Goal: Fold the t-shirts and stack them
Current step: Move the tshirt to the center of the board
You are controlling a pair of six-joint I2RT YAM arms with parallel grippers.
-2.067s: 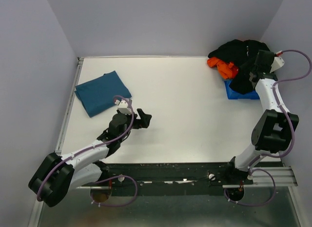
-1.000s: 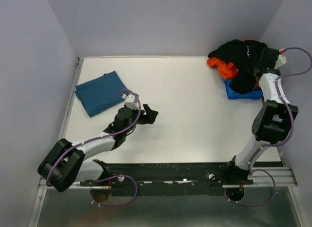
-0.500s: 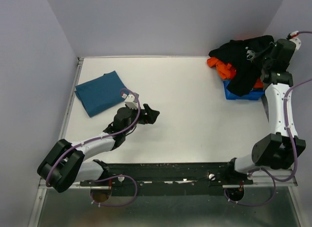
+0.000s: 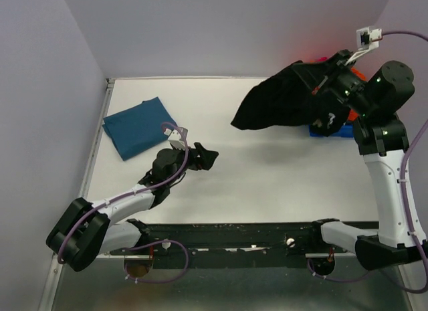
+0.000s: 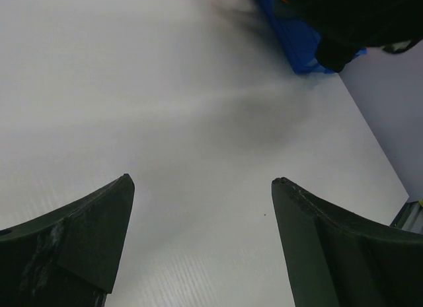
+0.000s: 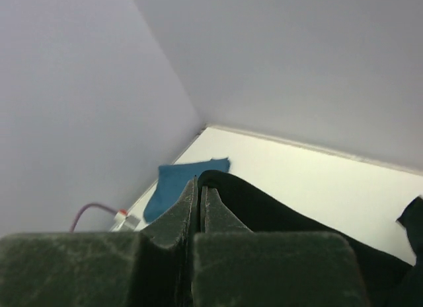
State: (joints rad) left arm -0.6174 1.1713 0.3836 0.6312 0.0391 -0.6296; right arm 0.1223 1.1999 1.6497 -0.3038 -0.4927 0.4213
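Black soft cloth t-shirt (image 4: 287,100) hangs from my right end effector (image 6: 199,188), which is clenched on a pinch of its fabric. The wrist view shows the cloth caught between the closed fingers. The garment is lifted clear and drapes to the left of that end effector as a limp, rumpled sheet. Its lower part trails over the small blue plastic bin (image 4: 328,130) beneath. I see a small white print on the faces shown.

The plain teal-blue t-shirt (image 4: 137,127) lies as a flat, squared rectangle, far out to the left of the right end effector and just to the left of the left one. It appears already folded.

My left end effector (image 4: 204,157) is released, with the jaws wide and nothing between them. It hovers low over the bare white surface (image 4: 267,177), well apart from the black shirt.

Step in hand, in my judgement: taking the black shirt out of the bin area to bring it to the open surface for folding.

The next move calls for carrying the shirt to the bare area in front of the left end effector. The cloth then needs laying down and spreading, probably with the left end effector taking a second corner.

The fabric is matte and slack and holds no shape of its own. The surface is smooth, matte and faintly ribbed, and the bin is rigid and straight-walled.
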